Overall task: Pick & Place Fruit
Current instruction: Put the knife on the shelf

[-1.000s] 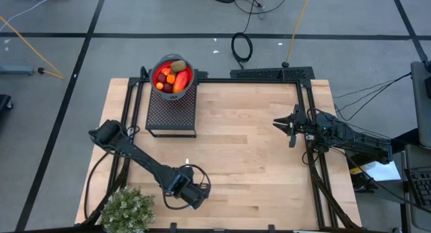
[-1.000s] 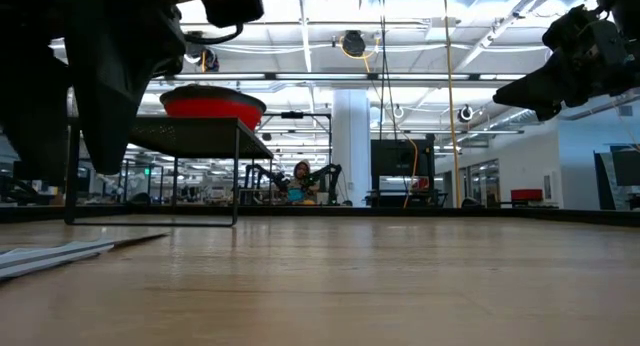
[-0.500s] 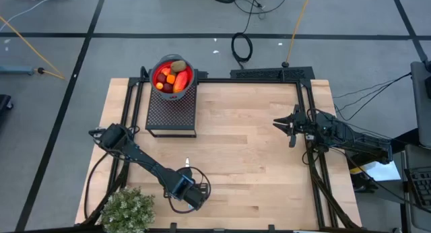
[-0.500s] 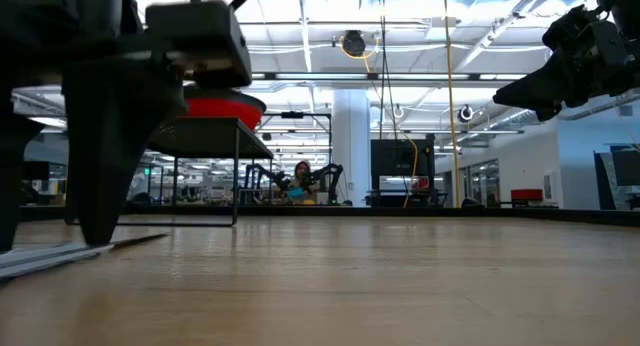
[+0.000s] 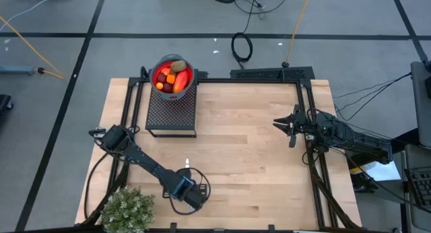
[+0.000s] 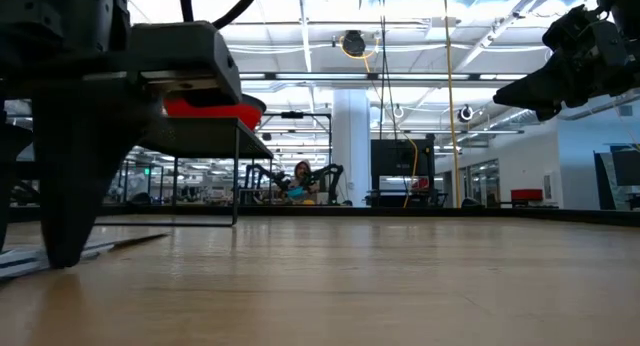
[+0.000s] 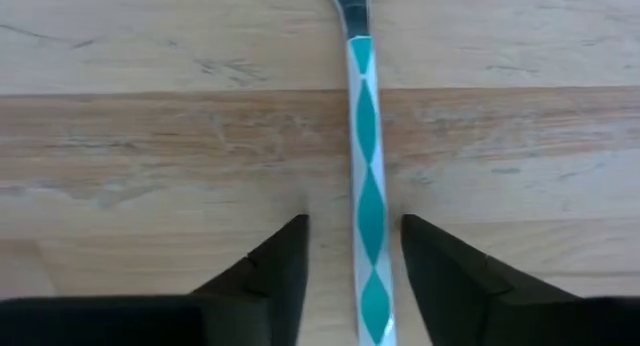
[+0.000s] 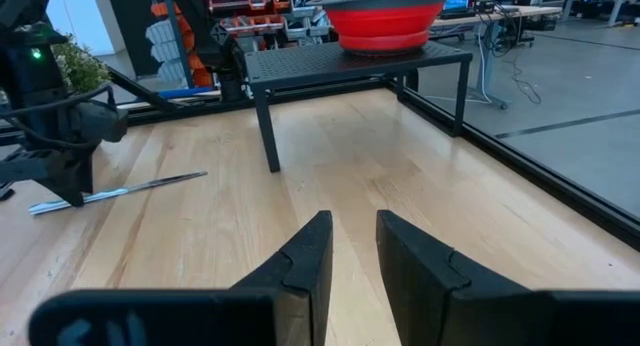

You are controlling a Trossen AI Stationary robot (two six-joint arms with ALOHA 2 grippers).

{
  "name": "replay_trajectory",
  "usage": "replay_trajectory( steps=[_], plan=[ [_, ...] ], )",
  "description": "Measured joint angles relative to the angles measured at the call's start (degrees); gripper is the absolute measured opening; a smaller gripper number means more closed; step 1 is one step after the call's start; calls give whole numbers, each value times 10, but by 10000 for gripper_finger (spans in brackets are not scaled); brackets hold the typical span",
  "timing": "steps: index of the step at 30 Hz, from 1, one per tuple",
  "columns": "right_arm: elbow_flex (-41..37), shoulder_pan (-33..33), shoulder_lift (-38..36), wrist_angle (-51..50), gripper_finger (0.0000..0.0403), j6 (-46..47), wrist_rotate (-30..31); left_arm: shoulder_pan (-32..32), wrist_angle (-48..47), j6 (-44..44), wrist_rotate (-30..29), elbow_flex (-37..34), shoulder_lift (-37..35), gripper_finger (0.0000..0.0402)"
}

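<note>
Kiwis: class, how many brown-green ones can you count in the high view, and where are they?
1. A single kiwi shows at the far edge of the red bowl on the black rack, atop the other fruit. More may lie hidden underneath.

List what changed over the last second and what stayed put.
The left tool has dropped toward the table near its front edge, so its fingers now straddle the teal-patterned knife handle without closing on it. The knife lies flat as before. The right tool, the red bowl of fruit on the black stand and the plant are unchanged.
</note>
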Motion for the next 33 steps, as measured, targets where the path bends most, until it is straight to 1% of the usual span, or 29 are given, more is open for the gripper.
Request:
replay_trajectory(
  steps=[10, 12, 14, 19, 21, 26, 30, 33],
  plan=[
    [0, 0, 0, 0, 73, -9, 0, -11, -6, 0, -4, 0, 1, 32],
    [0, 0, 0, 0, 73, -10, 0, -12, -6, -1, -7, 0, 1, 14],
    [0, 0, 0, 0, 73, -10, 0, -14, -6, -2, -12, 0, 1, 14],
    [0, 0, 0, 0, 73, -10, 0, -14, -6, 1, -18, 0, 1, 32],
    [0, 0, 0, 0, 73, -10, 0, -14, -6, 12, -23, 0, 1, 30],
    [0, 0, 0, 0, 73, -11, 0, -15, -5, 50, -37, 0, -1, 8],
    [0, 0, 0, 0, 73, -11, 0, -14, -6, 64, -48, -1, -5, 22],
    [0, 0, 0, 0, 73, -11, 0, -13, -5, 78, -48, -1, -5, 21]
  ],
)
